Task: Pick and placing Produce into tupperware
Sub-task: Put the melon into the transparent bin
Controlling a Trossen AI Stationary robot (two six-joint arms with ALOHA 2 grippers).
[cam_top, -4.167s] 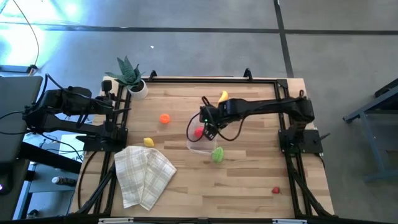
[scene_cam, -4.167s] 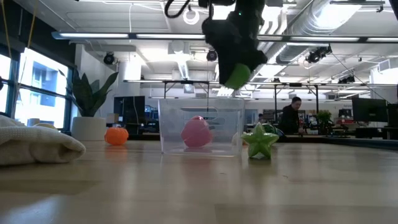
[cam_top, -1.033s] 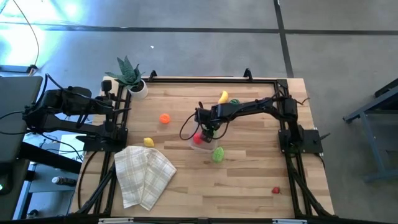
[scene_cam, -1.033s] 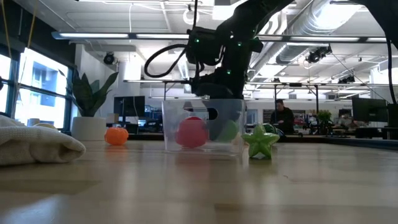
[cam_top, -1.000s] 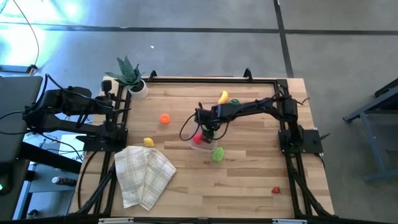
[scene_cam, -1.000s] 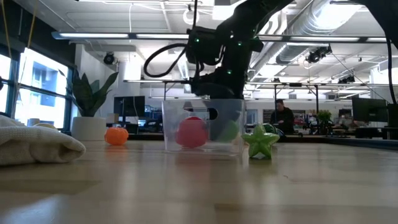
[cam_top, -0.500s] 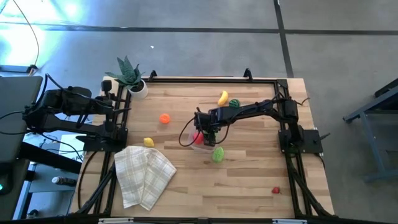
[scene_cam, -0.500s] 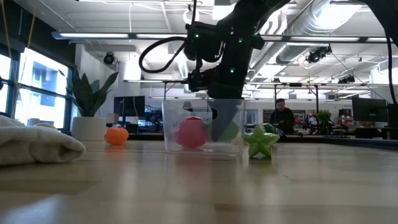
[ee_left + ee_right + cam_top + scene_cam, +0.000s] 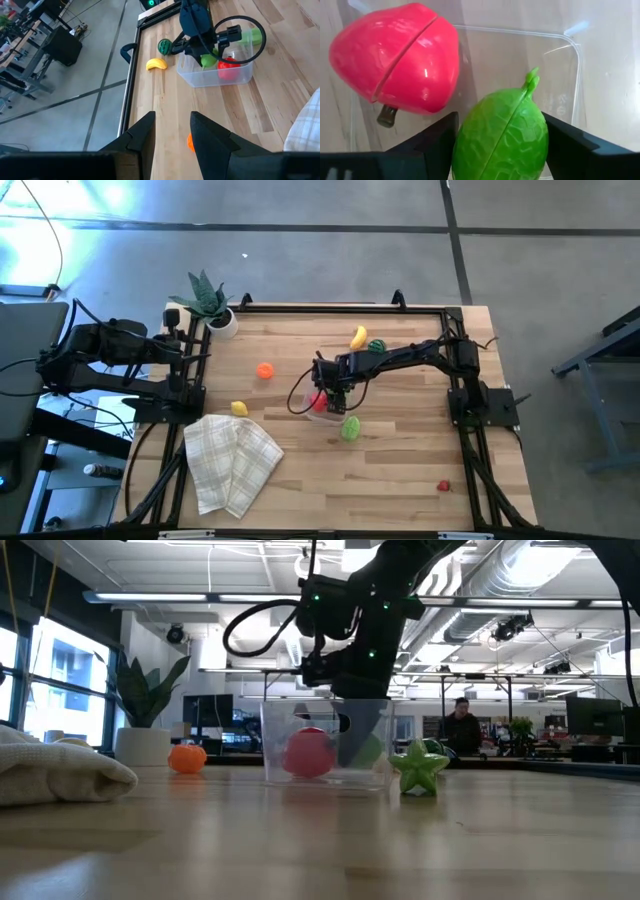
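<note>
The clear tupperware (image 9: 322,408) stands mid-table with a red fruit (image 9: 395,55) lying on its floor. My right gripper (image 9: 335,393) reaches down into the tub, opening around a light green fruit (image 9: 500,135) beside the red one. Both fruits show through the tub's wall (image 9: 328,740) in the low view. Loose produce lies on the table: a green star-shaped piece (image 9: 350,428) just near the tub, an orange one (image 9: 264,370), a yellow one (image 9: 239,409), a banana (image 9: 358,335) next to a dark green one (image 9: 376,343), and a small red one (image 9: 443,486). My left gripper (image 9: 172,135) waits open at the table's left edge. My right gripper is letting go of the light green fruit between its two fingers. The fingers come from above, pointing steeply down into the tub. The fruit sits low inside the tub, stem end away from the fingers; whether it rests on the floor I cannot tell.
A checked folded cloth (image 9: 230,460) lies at the near left. A potted plant (image 9: 210,302) stands at the far left corner. A black frame (image 9: 340,307) runs along the table's edges. Bare wood lies near and right of the tub.
My right gripper has rolled about its own axis above the tub, and its cable loop has swung out a little with it. The green fruit has come down between the fingers into the tub. The red fruit has shifted a little in the tub.
</note>
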